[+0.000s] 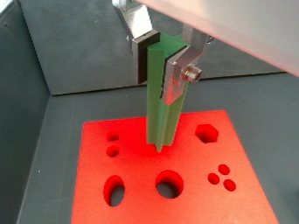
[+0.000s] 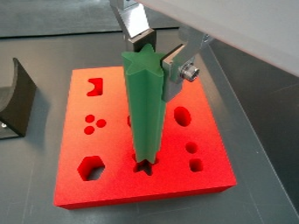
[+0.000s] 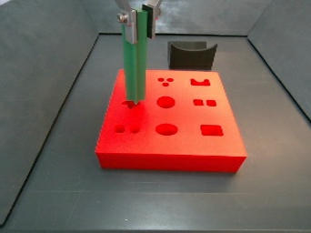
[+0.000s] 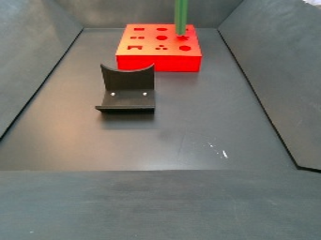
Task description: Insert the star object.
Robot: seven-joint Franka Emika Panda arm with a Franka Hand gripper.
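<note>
The star object (image 2: 145, 114) is a long bright green prism with a star-shaped end face. It stands upright in both wrist views and in both side views (image 3: 133, 68) (image 4: 181, 14). My gripper (image 2: 156, 57) is shut on its upper part, with silver fingers (image 1: 176, 77) on two sides, directly above the red block (image 2: 170, 179). The rod's lower end (image 1: 158, 144) is just above a dark star-shaped hole near one edge (image 3: 130, 105). The gripper (image 3: 136, 20) shows at the rod's top in a side view.
The red block (image 3: 183, 146) has several other holes: round, oval, hexagonal and square. The dark L-shaped fixture (image 4: 126, 89) stands on the dark floor beside the block and also shows in a side view (image 3: 191, 53). Grey walls enclose the floor.
</note>
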